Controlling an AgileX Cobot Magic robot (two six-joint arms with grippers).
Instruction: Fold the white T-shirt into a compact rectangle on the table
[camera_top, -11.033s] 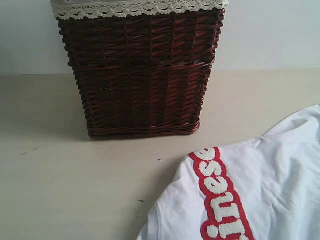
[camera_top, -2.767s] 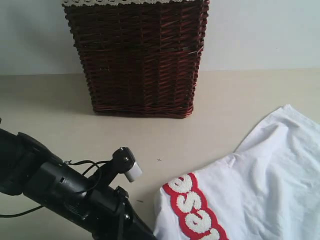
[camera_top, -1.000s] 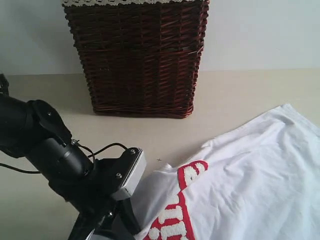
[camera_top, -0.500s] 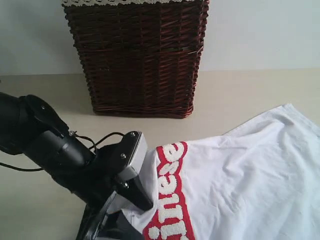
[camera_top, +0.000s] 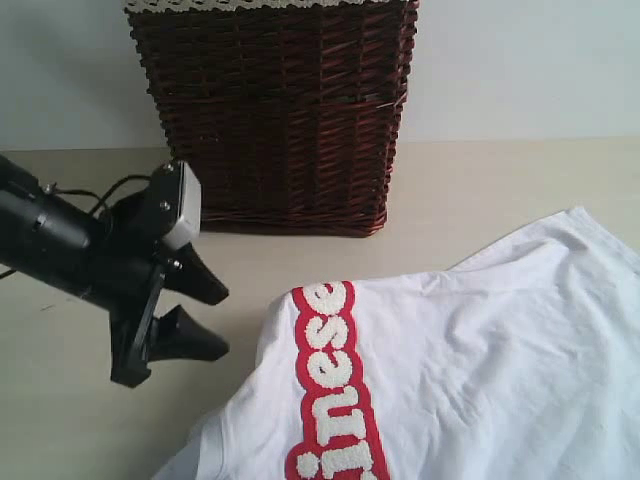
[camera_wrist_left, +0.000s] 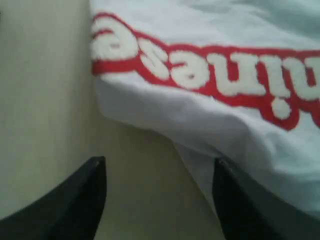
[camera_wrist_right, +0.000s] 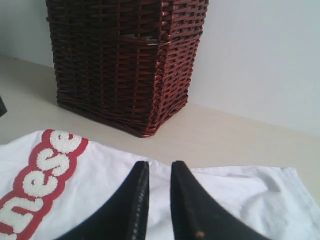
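Shirt (camera_top: 480, 340) lies on the bench (camera_top: 70, 420), filling the lower right of the exterior frame and running off the bottom and right edges. Basket (camera_top: 280, 120) stands behind it, upper centre, apart from the cloth.

Progress: early, by my reading. The left edge by the red lettering looks turned under, with a shadow beneath it in the left wrist view. The rest is still broad and wrinkled, with no compact rectangle yet. The remaining folds and squaring are left to do.

Orientation: the lettering band runs almost bottom-to-top in the exterior frame. The chest therefore lies across that direction, so the collar-to-hem axis probably runs left-right. Collar and hem are not in view.

Left pincer (camera_top: 220, 322): jaws wide apart, nothing between them, left of the shirt edge and clear of it.

Right pincer (camera_wrist_right: 159, 167): jaws almost together with a slim gap, over the shirt. No cloth is pinched.
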